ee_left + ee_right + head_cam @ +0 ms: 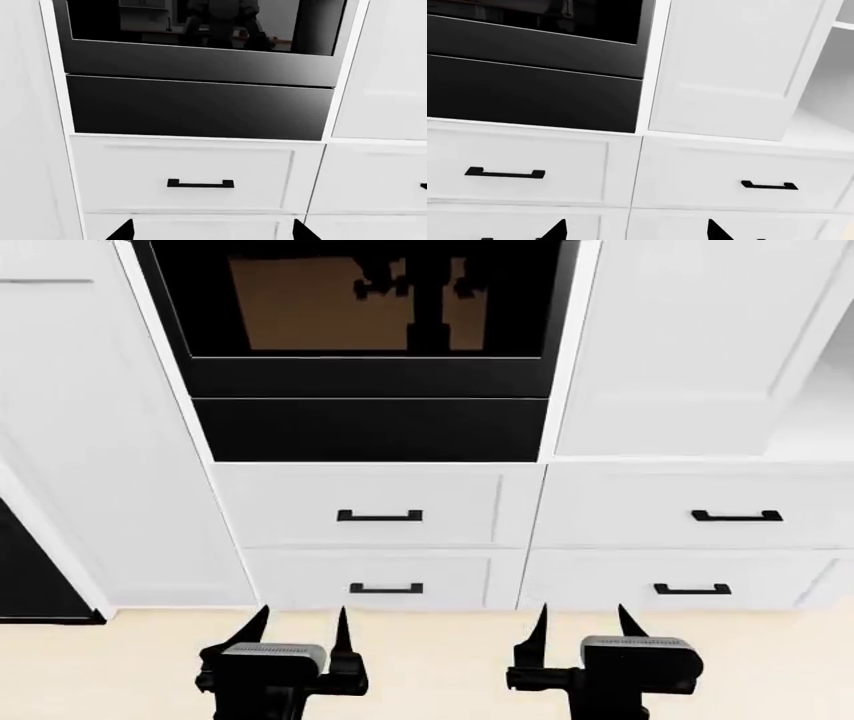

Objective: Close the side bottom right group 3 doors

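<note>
Both pairs of pointed black fingers are seen spread apart with nothing held: the left gripper and the right gripper hover low over the pale floor, well apart from the cabinetry ahead. Directly beyond the left fingers two low, wide white drawer fronts are stacked, each framed shaker-style and fitted with a thin black bar handle; a matching pair of drawers is found beyond the right fingers. Above the left-hand drawers a glossy black oven door and a plain black panel beneath it are set in a white frame, with the robot dimly reflected in the glass. Above the right-hand drawers, up and beyond the right fingers, the tall white cabinet door with its recessed frame is located; beside its far edge an open white interior is exposed. No obstacle is seen between fingers and door.
</note>
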### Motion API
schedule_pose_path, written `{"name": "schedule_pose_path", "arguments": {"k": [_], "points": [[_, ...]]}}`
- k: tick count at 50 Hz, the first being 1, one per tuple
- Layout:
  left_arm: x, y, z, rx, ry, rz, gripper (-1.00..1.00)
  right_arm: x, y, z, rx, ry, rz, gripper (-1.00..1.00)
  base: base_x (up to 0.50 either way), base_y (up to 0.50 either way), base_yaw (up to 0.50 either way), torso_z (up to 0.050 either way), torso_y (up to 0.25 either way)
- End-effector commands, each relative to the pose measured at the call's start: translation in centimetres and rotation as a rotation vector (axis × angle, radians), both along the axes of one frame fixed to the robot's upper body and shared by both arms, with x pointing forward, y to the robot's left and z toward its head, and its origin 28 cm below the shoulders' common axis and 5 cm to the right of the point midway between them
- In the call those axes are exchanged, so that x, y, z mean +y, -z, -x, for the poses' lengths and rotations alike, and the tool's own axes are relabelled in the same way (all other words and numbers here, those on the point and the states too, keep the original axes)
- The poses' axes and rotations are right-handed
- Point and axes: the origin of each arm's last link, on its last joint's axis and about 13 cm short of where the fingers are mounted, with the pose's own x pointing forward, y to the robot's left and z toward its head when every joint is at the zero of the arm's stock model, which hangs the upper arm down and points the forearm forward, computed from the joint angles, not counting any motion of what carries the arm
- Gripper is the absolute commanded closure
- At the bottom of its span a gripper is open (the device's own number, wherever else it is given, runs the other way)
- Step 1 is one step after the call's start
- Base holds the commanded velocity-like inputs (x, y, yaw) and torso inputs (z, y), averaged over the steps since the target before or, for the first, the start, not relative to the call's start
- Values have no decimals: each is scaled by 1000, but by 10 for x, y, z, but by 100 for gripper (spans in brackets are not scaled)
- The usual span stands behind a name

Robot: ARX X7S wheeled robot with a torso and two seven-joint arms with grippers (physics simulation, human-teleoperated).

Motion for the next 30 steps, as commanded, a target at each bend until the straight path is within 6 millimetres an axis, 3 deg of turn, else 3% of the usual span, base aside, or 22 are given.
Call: {"name": "schedule_pose_path", "arguments": {"k": [1,28,30], "points": [[0,0,0,-2,1,-1,-100,0,2,0,4,2,0,-100,-500,-1,0,0,0],[0,0,0,0,1,-1,-100,0,2,0,3,5,-3,-100,-500,-1,0,0,0],[0,0,1,-4,2,-2,-100,0,3,1,-5,3,-11,-100,0,0,0,0,0]]}}
